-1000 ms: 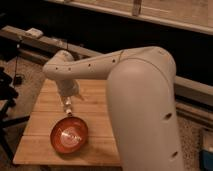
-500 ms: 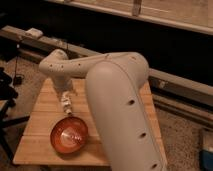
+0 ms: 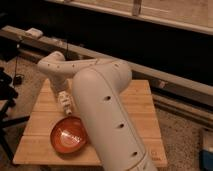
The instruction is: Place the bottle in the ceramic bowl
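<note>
Presently on record, item by item:

1. Gripper [image 3: 66,105], at the lower end of the large white jointed robot arm [image 3: 105,117]: it points down over the left half of the desk, just off the bowl's rim at about 11 o'clock. The fingers are part open above the bottle.

2. Small pale whitish translucent bottle with a white label bearing reddish marks [image 3: 64,100]: not held in the gripper, roughly upright, and not inside the bowl. It sits just beyond the bowl's far-left edge.

3. Round shallow glossy orange-red ceramic bowl with a lighter shiny centre [image 3: 62,137]: it rests on the desk near the front edge, left of centre. Its right side, at 3 o'clock, is hidden behind the arm. The visible interior holds nothing.

4. Pale slatted wooden desk [image 3: 137,105]: rectangular, seen from above at an angle. The arm crosses it from about 5 o'clock up to the elbow, then bends back toward 10 o'clock to a rounded joint above the gripper.

5. Long pale ledge or rail [image 3: 165,82]: it runs diagonally behind the desk, from 10 o'clock toward 3 o'clock.

6. Small white flat object [image 3: 34,32]: it lies on that ledge near its far-left end.

7. Speckled grey floor [image 3: 180,135]: it shows to the right of the desk.
</note>
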Motion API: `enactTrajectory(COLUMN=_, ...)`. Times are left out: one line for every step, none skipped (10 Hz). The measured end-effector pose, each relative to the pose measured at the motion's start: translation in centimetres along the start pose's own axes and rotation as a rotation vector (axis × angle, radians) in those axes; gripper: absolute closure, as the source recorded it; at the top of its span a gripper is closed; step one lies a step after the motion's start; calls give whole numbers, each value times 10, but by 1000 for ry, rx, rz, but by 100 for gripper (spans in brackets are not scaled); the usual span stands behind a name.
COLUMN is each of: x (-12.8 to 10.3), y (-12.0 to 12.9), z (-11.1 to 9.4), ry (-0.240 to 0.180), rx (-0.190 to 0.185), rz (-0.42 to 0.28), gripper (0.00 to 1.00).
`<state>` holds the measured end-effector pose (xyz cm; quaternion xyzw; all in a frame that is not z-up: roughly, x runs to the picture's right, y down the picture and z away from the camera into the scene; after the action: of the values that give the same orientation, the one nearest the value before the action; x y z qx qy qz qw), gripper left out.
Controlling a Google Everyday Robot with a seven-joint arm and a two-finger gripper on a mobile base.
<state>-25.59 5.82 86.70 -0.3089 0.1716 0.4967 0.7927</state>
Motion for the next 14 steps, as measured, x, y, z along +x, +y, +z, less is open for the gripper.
enactTrajectory(x=-4, y=1, z=5, ry=8, rx=-2, rz=-2, gripper=35)
enactTrajectory(x=-6, y=1, z=8, ry=15, rx=-5, rz=-2, gripper=35)
enactTrajectory(x=-7, y=3, z=13, ry=21, rx=-7, rz=-6, gripper=35)
enactTrajectory(x=-9, y=7, z=19, ry=27, rx=-13, rz=-10, gripper=35)
enactTrajectory(x=-10, y=6, z=22, ry=30, rx=-25, rz=-10, gripper=35)
enactTrajectory(x=-11, y=5, z=24, ry=34, rx=-35, rz=-7, gripper=35)
enactTrajectory(x=-12, y=3, z=28, ry=37, rx=-49, rz=-7, gripper=35)
enactTrajectory(x=-13, y=4, z=30, ry=39, rx=-56, rz=-8, gripper=35)
enactTrajectory(x=-15, y=7, z=33, ry=39, rx=-63, rz=-9, gripper=35)
enactTrajectory(x=-17, y=5, z=37, ry=40, rx=-67, rz=-7, gripper=35)
enactTrajectory(x=-18, y=3, z=42, ry=44, rx=-70, rz=-4, gripper=35)
enactTrajectory(x=-18, y=4, z=48, ry=50, rx=-71, rz=-5, gripper=35)
enactTrajectory(x=-19, y=7, z=58, ry=59, rx=-70, rz=-10, gripper=35)
enactTrajectory(x=-18, y=6, z=63, ry=67, rx=-65, rz=-9, gripper=35)
